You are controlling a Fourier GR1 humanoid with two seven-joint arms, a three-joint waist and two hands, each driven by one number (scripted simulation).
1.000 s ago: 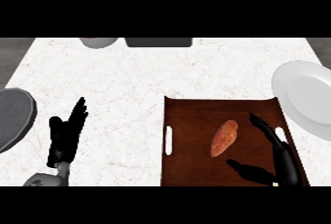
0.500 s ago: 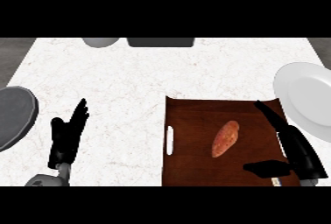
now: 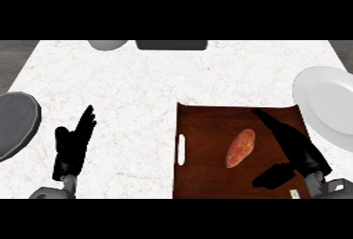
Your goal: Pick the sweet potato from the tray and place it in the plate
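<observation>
Two hands nearest, one at each side. Left hand (image 3: 74, 144) at lower left over bare counter (image 3: 138, 84), fingers straight and pointing away, holding nothing; no change from half a second ago. Right hand (image 3: 302, 155) above the right part of the tray (image 3: 207, 135), fingers stretched long toward the far-left, thumb spread out to the left, nothing in its hold; shifted slightly leftward since the earlier frame, closer to the sweet potato (image 3: 241, 148) but apart from it. One sweet potato, lying lengthwise near the tray's middle, just left of the right hand, in the same spot as before. One tray, dark brown, with one white handle (image 3: 181, 150) on its left edge. One white plate (image 3: 324, 105) at the right, touching or just beside the tray's far-right corner, cut by the view's edge. One grey dish (image 3: 14, 123) at the left edge, partly out of view. Farthest off, one grey bowl (image 3: 108, 45) and one dark block (image 3: 171, 45) side by side along the counter's far edge.
</observation>
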